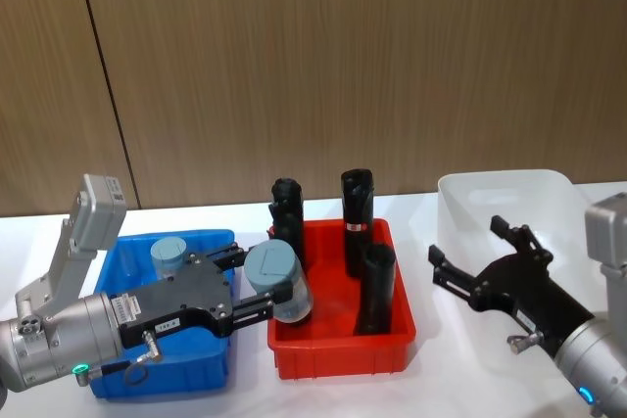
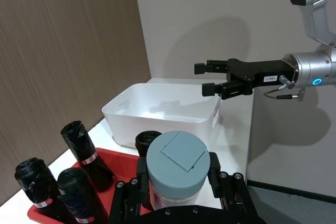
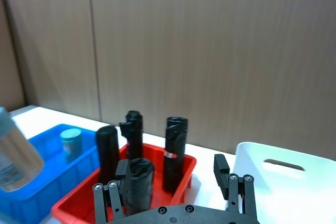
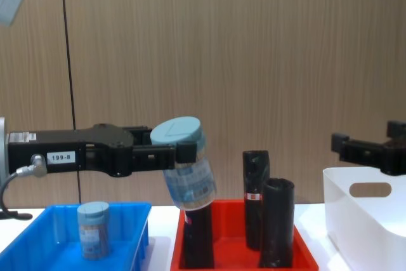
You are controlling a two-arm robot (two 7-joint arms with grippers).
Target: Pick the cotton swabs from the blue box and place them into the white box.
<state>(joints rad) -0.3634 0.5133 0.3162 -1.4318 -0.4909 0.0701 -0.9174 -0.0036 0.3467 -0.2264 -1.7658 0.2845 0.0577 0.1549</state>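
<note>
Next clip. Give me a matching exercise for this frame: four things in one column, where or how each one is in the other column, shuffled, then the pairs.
Things
1. cotton swab jar in the left gripper
2. other cotton swab jar
3. black rolls
4. right gripper

States
A. standing in the red tray
B. open, raised by the white box
C. upright in the blue box
D. tilted, held in the air over the red tray's left edge

Pairs: 1-D, 2-C, 3-A, 4-B
</note>
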